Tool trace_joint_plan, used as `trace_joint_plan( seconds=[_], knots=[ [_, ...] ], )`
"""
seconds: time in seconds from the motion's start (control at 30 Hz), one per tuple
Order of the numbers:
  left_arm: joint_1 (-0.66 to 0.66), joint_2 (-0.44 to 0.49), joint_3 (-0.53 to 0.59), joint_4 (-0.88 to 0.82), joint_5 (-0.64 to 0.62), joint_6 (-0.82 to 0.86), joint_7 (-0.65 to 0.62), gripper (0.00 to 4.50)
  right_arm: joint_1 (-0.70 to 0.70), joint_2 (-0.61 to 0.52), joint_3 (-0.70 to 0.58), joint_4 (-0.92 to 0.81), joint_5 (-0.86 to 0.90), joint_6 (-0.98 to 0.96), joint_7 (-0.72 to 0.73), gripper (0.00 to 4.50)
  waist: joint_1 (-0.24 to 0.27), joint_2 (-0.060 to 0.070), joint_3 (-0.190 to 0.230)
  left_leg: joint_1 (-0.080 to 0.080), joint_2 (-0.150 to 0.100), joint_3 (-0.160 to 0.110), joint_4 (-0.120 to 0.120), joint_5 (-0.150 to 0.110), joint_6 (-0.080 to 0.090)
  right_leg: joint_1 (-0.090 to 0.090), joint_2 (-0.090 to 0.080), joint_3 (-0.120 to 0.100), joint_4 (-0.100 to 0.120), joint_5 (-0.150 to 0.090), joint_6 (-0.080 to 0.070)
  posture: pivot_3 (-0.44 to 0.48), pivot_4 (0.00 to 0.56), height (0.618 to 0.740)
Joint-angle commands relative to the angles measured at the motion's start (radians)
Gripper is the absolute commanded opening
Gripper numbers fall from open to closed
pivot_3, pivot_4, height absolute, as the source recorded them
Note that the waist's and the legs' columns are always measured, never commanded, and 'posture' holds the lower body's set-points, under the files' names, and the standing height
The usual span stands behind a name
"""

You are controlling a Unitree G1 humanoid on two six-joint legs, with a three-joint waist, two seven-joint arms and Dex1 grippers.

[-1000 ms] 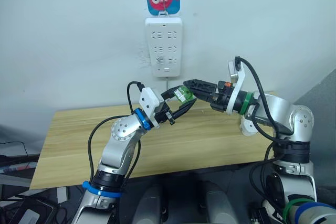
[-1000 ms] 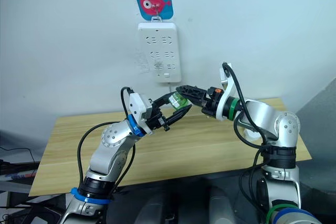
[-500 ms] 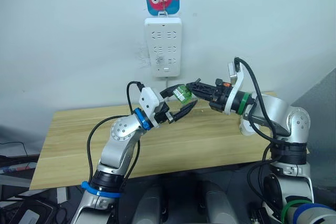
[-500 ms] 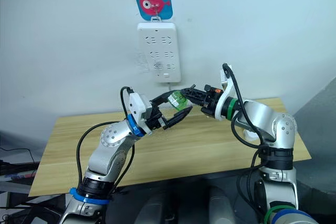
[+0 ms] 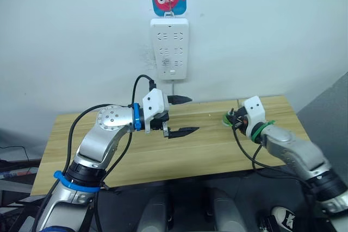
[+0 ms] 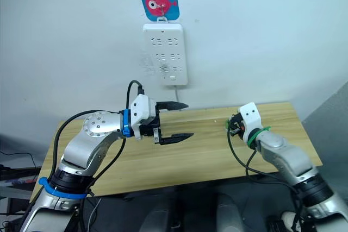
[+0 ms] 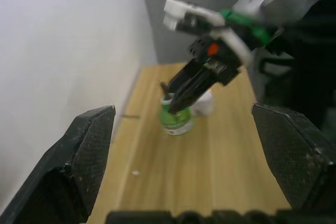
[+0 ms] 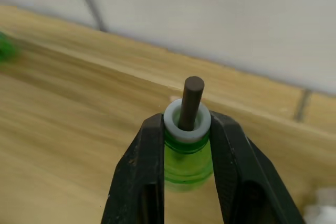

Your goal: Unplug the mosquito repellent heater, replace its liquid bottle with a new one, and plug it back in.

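The right claw [image 8: 185, 182] pinched the small green translucent liquid bottle [image 8: 186, 161] below its white collar; likely light and slippery, its wick fragile. The left claw [image 5: 178, 115] gaped empty.

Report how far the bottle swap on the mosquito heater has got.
Done: nothing is plugged into the wall power strip, and a green liquid bottle with a dark wick is out of the heater. In hand: the right hand is shut on that bottle's neck, holding it at the wooden table; the left hand is open and holds nothing. Left: fitting a bottle and plugging back in.
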Motion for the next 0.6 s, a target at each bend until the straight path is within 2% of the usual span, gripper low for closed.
trace_joint_plan(
  seconds=[0.03, 0.23, 0.53, 0.6],
  knots=[
    [-0.017, 0.01, 0.0, 0.003, 0.003, -0.012, -0.033, 4.5, -0.007, 0.069, -0.006, 0.159, -0.188, -0.183, 0.018, 0.82, 0.002, 0.0, 0.0, 0.0, 0.0, 0.0, 0.0, 0.0, 0.0, 0.0, 0.0, 0.0, 0.0, 0.0, 0.0, -0.092, 0.185, 0.74],
    [-0.03, -0.002, 0.018, 0.038, 0.012, -0.031, -0.036, 4.5, -0.047, 0.199, -0.074, 0.435, -0.32, -0.327, 0.045, 0.82, 0.001, 0.0, 0.0, 0.0, 0.001, -0.001, 0.0, 0.0, 0.0, 0.0, 0.0, 0.0, 0.0, 0.003, -0.006, -0.082, 0.182, 0.74],
    [-0.002, -0.006, 0.026, 0.021, 0.01, -0.022, -0.018, 4.5, -0.099, 0.276, -0.187, 0.626, -0.381, -0.419, 0.117, 0.82, 0.002, 0.0, 0.0, 0.001, 0.001, -0.001, 0.0, 0.0, -0.001, 0.001, 0.0, 0.001, 0.001, 0.004, -0.007, -0.077, 0.185, 0.74],
    [0.001, -0.015, 0.032, 0.022, 0.005, -0.014, -0.002, 4.5, -0.111, 0.287, -0.206, 0.64, -0.385, -0.429, 0.131, 1.54, 0.002, 0.0, 0.0, 0.001, 0.001, -0.001, 0.0, 0.001, -0.001, 0.001, 0.0, 0.001, 0.001, 0.004, -0.007, -0.08, 0.186, 0.74]
  ],
)
